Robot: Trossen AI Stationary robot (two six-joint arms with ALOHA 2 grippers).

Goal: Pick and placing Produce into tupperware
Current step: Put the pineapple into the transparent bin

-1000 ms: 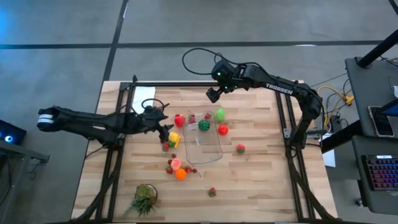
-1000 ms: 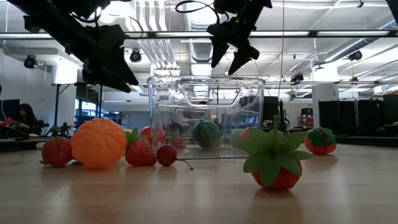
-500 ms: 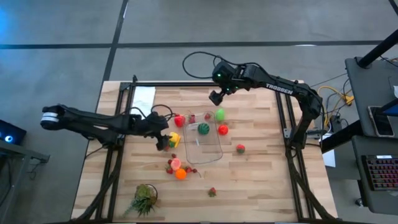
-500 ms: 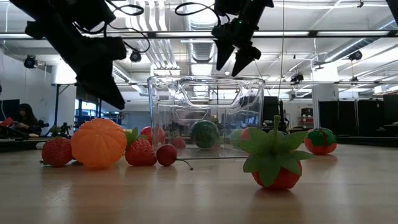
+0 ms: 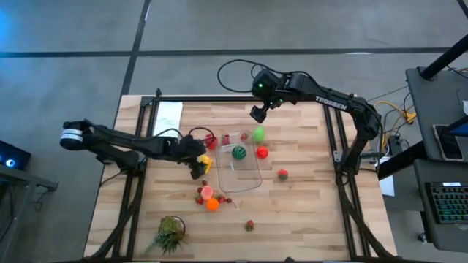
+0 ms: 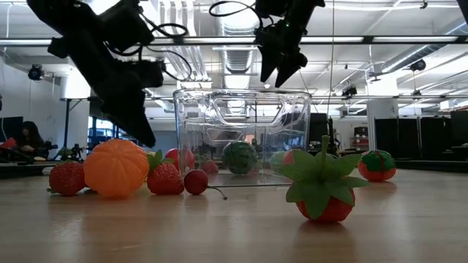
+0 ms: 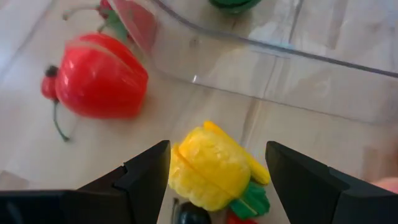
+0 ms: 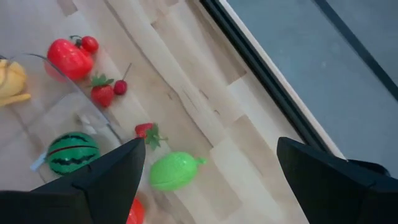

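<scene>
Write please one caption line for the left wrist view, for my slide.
Left pincer, open, straddles a yellow pepper beside the clear tupperware, with a red pepper nearby.

floor (image 5: 73,29): grey concrete | ceiling (image 6: 380,22): white, pipes, lamps | far left: possibly a seated person (image 6: 33,137)

The high view looks straight down on the whole worktop (image 5: 292,212). The low view faces level across it from its near edge. Both wrist views sit close; all four share the tupperware (image 5: 240,170).
</scene>
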